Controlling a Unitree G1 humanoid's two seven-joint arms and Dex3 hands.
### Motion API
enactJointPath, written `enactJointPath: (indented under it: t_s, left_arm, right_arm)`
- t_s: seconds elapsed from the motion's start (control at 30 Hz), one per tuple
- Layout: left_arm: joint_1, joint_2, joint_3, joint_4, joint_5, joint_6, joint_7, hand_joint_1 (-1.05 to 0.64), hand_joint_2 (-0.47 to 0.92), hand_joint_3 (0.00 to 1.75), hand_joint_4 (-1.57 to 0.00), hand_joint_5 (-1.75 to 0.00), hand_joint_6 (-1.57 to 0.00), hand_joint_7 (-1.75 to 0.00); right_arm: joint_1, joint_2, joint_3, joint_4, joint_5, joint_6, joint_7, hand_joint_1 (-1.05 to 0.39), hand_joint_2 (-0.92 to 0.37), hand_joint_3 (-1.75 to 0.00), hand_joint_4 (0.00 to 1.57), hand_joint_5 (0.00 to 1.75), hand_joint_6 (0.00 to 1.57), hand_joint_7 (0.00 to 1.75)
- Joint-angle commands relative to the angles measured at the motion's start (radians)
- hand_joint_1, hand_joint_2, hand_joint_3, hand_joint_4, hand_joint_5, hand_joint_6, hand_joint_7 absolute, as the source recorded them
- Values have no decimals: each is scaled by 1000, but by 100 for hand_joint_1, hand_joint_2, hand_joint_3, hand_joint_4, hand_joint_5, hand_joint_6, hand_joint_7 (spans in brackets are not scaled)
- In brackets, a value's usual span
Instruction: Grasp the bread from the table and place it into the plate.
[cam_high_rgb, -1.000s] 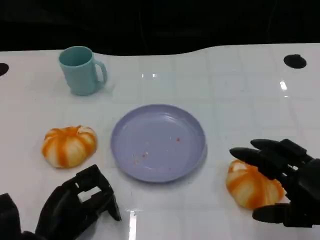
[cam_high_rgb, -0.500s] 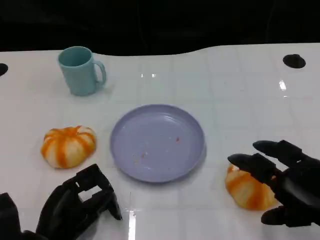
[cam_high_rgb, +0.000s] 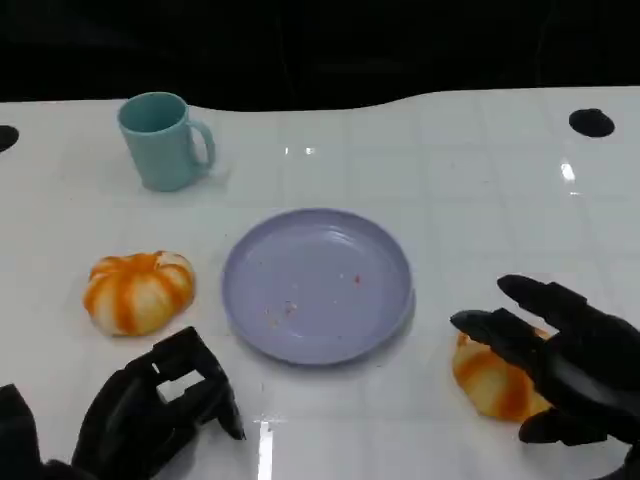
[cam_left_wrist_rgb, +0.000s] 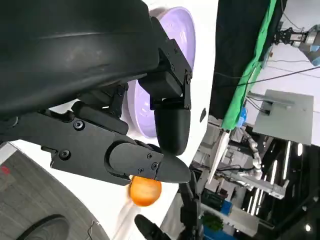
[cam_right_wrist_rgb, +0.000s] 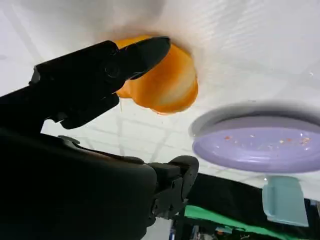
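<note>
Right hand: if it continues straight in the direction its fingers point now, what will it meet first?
Probably the bread directly under its fingers; the right hand is spread over it already. Beyond that lies the plate. How close the fingers are is unclear.

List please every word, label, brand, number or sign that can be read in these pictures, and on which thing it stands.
None: no readable text on the mug, the plate, either bread, the table, the left hand or the right hand.
The equipment behind the table in the left wrist view is too small and blurred to read.
</note>
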Motion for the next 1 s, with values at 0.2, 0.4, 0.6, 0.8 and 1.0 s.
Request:
enactJointPath:
  t_s: [0.2, 0.4, 0.6, 0.8, 1.0]
  left_arm:
    - [10, 13, 2, -19, -1, 3, -6, -63, 92, 9, -71, -175, -66, -144]
    - [13, 11, 3, -24, -2, 3, -4, -62, 92, 8, -70, -174, -66, -141]
    - [15, 11, 3, -33, 0, 14, 6, -64, 92, 8, -70, -174, -67, -141]
    - [15, 15, 2, -35, 7, 11, 3, -63, 92, 9, -70, -175, -66, -143]
    - [14, 17, 4, -35, 11, 4, 6, -63, 92, 10, -70, -175, -65, -146]
  right_arm:
    - [-55, -26, 58, 109, -1, 52, -40, -43, -76, 0, 2, 1, 0, 45]
    - [-102, -26, 95, 214, 2, 61, -92, -43, -77, 0, 3, 4, 0, 53]
    - [-137, -26, 123, 297, 22, 49, -138, -39, -78, -1, 1, 6, 0, 54]
    - [-168, -10, 139, 370, 51, 22, -222, -18, -83, -2, 10, 156, 17, 101]
    - [-199, -18, 152, 437, 90, -49, -295, -7, -61, -90, 146, 171, 120, 130]
